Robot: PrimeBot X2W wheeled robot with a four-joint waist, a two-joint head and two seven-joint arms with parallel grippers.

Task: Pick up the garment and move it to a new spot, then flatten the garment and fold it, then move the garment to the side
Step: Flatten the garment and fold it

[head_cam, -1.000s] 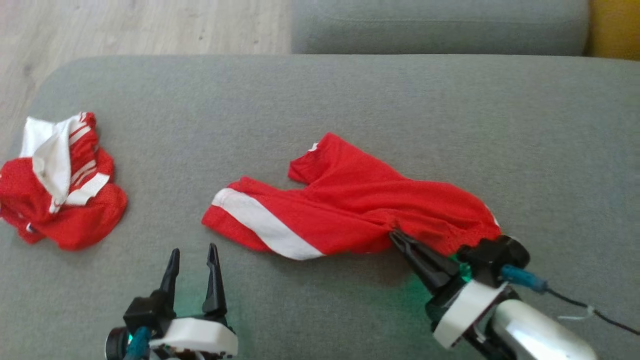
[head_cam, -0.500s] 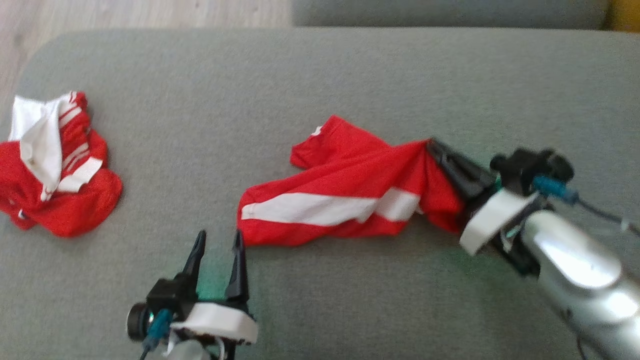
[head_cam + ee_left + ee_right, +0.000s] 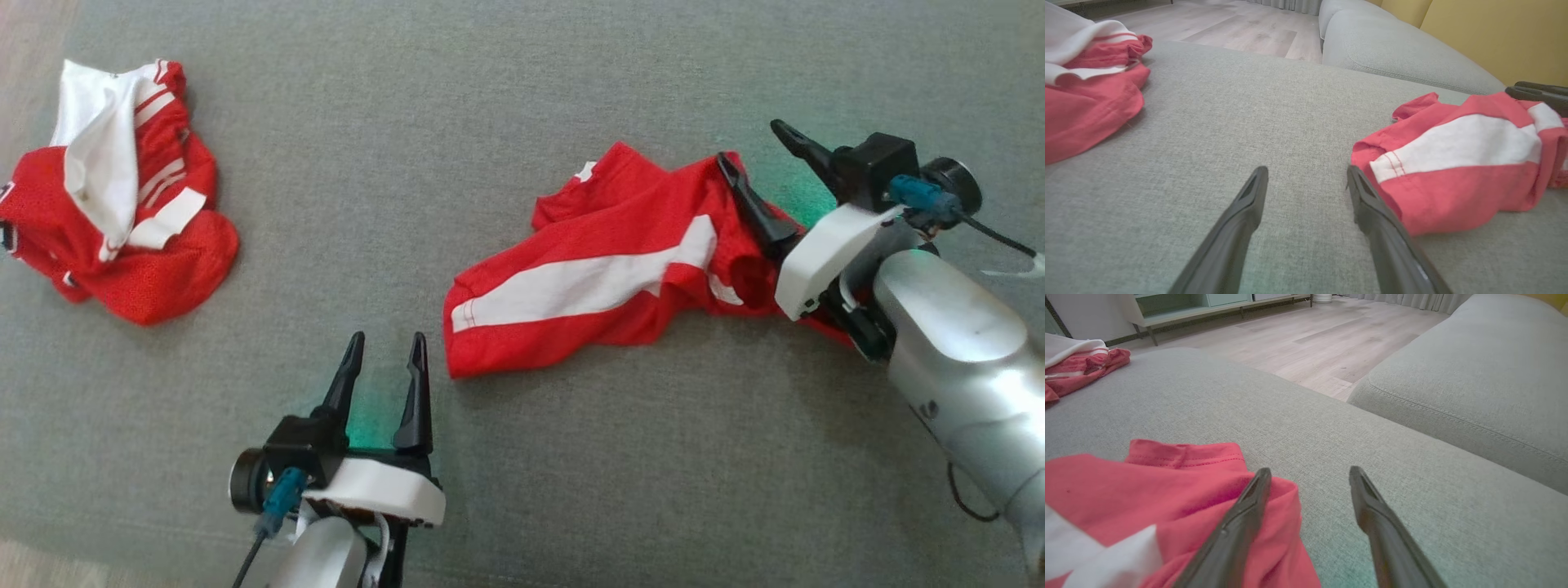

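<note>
The garment (image 3: pixel 612 278) is a rumpled pair of red shorts with a white stripe, lying right of centre on the grey cushion (image 3: pixel 490 122). My right gripper (image 3: pixel 749 143) stands open at its far right end. One finger lies against the red cloth and the other is over bare cushion; nothing is held. The right wrist view has the garment (image 3: pixel 1167 486) under the left finger of the right gripper (image 3: pixel 1309 471). My left gripper (image 3: pixel 388 336) is open and empty, just left of the garment's near hem. In the left wrist view that hem of the garment (image 3: pixel 1453 171) lies beside the right finger of the left gripper (image 3: pixel 1306 173).
A second crumpled red and white garment (image 3: pixel 114 229) lies at the cushion's far left, also seen as a red heap (image 3: pixel 1086 94) in the left wrist view. A grey back cushion (image 3: pixel 1474 375) rises beyond the seat, with wooden floor (image 3: pixel 1310 343) past the edge.
My right gripper dragged the garment's end away and to the right, then opened and let it go. The head camera has tilted down. My left gripper stayed open.
</note>
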